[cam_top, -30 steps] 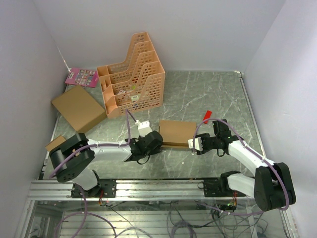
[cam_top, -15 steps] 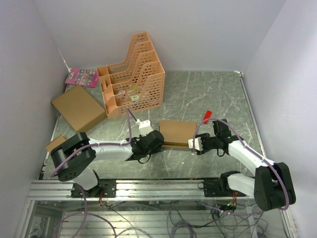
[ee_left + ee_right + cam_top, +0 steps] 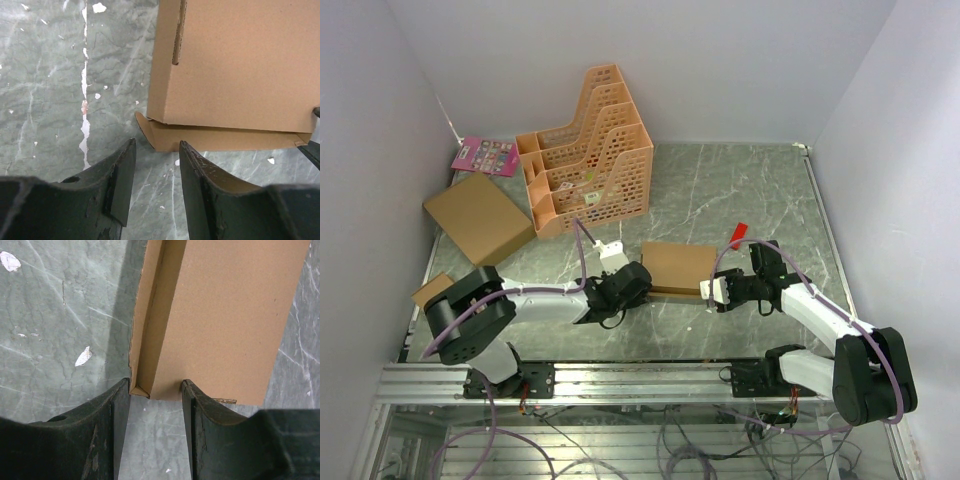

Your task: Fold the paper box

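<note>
Moved: nothing seen.
Done: paper box (image 3: pixel 678 266) closed up.
Left to do: near flap (image 3: pixel 220 139) sticking out.
Left fingers (image 3: pixel 122 180): half-open, empty.
Right fingers (image 3: pixel 120 415): half-open astride corner; grip unclear.

A robot lab cell. Plain white panels (image 3: pixel 400 120) enclose the marbled table (image 3: pixel 740 190); aluminium rail (image 3: pixel 620 382) and cables (image 3: pixel 690 440) line its near edge.

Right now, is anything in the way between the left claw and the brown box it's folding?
No, nothing visible. The left gripper hangs open right at a flap of the paper box, with only the table beneath.
</note>
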Action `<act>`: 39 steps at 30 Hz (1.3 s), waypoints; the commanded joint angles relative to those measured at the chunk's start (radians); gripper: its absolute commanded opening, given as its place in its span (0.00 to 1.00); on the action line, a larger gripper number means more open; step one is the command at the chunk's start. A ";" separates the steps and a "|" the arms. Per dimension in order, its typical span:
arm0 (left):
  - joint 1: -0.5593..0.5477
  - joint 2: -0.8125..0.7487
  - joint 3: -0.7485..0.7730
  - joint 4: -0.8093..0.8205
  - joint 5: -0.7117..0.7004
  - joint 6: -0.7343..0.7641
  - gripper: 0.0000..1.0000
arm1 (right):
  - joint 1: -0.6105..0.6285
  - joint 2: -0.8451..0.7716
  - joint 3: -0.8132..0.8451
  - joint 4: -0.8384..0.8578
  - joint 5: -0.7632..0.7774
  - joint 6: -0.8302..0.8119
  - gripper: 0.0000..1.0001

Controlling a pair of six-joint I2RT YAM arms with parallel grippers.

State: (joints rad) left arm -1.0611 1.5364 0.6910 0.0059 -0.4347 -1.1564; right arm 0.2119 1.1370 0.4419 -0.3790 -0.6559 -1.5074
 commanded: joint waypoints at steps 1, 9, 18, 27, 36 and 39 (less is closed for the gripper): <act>0.007 0.014 0.025 -0.005 -0.057 0.001 0.50 | 0.010 0.018 -0.014 -0.047 0.006 0.003 0.45; 0.007 0.035 0.040 -0.008 -0.056 0.016 0.42 | 0.011 0.020 -0.014 -0.047 0.006 0.003 0.44; 0.006 0.049 0.058 -0.019 -0.041 0.035 0.37 | 0.009 0.020 -0.014 -0.047 0.006 0.003 0.44; 0.001 0.068 0.050 -0.043 -0.027 0.037 0.37 | 0.011 0.019 -0.013 -0.048 0.004 0.001 0.45; -0.013 0.075 0.074 -0.072 -0.027 0.056 0.34 | 0.012 0.021 -0.012 -0.048 0.002 0.002 0.45; -0.019 0.084 0.087 -0.095 -0.030 0.061 0.35 | 0.012 0.021 -0.013 -0.048 0.002 0.002 0.45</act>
State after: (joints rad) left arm -1.0653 1.5990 0.7437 -0.0399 -0.4522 -1.1179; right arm 0.2127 1.1389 0.4419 -0.3782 -0.6575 -1.5082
